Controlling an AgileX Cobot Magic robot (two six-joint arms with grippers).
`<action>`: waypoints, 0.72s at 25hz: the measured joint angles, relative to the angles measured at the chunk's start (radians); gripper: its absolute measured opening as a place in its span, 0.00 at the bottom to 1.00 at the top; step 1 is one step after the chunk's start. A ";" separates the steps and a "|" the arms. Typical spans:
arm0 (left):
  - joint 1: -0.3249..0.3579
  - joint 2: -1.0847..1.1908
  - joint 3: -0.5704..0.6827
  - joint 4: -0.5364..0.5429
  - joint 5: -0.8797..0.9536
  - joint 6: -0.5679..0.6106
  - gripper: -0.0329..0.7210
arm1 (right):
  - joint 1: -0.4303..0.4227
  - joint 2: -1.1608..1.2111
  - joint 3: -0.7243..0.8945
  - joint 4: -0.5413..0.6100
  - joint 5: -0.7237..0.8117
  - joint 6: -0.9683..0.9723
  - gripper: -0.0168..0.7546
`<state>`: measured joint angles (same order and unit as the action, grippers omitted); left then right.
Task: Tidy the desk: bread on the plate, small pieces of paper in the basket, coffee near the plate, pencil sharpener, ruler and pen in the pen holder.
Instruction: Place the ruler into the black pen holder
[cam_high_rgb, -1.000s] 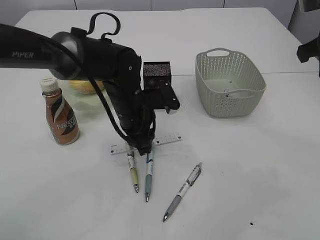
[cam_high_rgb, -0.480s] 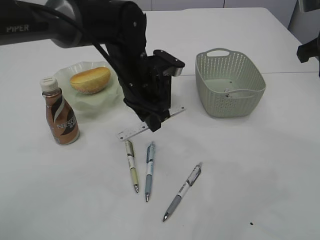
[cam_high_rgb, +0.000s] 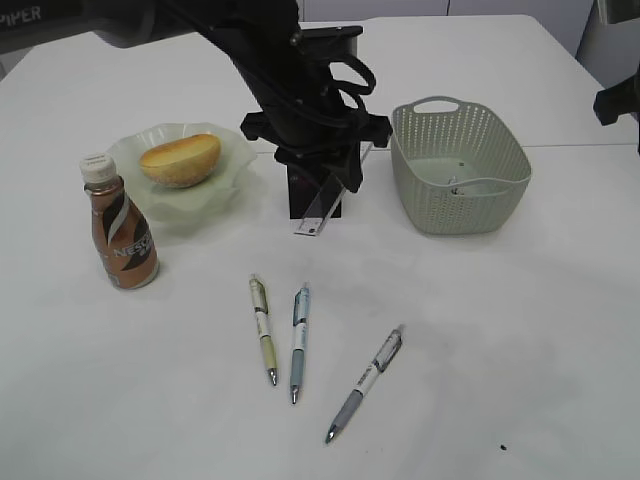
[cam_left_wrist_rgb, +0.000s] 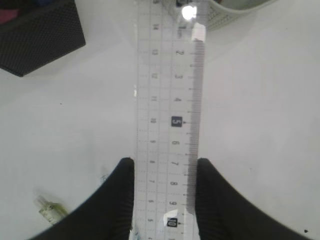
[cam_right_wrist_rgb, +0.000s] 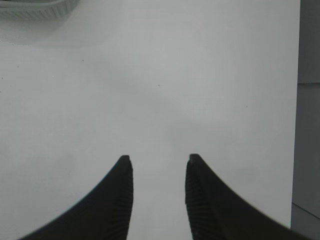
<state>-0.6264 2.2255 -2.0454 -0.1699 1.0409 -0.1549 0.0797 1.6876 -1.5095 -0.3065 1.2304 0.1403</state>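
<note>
My left gripper (cam_left_wrist_rgb: 165, 162) is shut on the clear ruler (cam_left_wrist_rgb: 167, 100), gripping its two long edges. In the exterior view the ruler (cam_high_rgb: 314, 215) hangs tilted from that gripper, in front of the black mesh pen holder (cam_high_rgb: 298, 195), its low end well above the table. Three pens (cam_high_rgb: 263, 330) (cam_high_rgb: 297, 342) (cam_high_rgb: 365, 383) lie on the table at the front. The bread (cam_high_rgb: 180, 160) sits on the green plate (cam_high_rgb: 232, 160), with the coffee bottle (cam_high_rgb: 120, 235) standing beside it. My right gripper (cam_right_wrist_rgb: 157, 159) is open over bare table. The pencil sharpener is out of view.
The pale green basket (cam_high_rgb: 460, 165) stands right of the pen holder, with a few small pale bits (cam_high_rgb: 458, 184) on its bottom. The left arm reaches in from the upper left, above the pen holder. The table's right edge (cam_right_wrist_rgb: 299, 125) shows beside my right gripper.
The left arm has lifted the ruler off the table near the pens and carried it back and right to the pen holder. The plate and bread are uncovered again.
</note>
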 joint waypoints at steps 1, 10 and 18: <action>0.000 0.000 -0.009 0.000 -0.003 -0.006 0.38 | 0.000 0.000 0.000 0.000 0.000 0.000 0.40; 0.000 -0.002 -0.058 0.090 -0.115 -0.014 0.38 | 0.000 0.000 0.000 -0.007 0.000 0.000 0.40; 0.000 -0.004 -0.058 0.247 -0.449 -0.015 0.38 | 0.000 0.000 0.000 -0.018 0.000 0.000 0.40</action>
<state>-0.6264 2.2216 -2.1037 0.0770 0.5918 -0.1698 0.0797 1.6876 -1.5095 -0.3244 1.2304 0.1403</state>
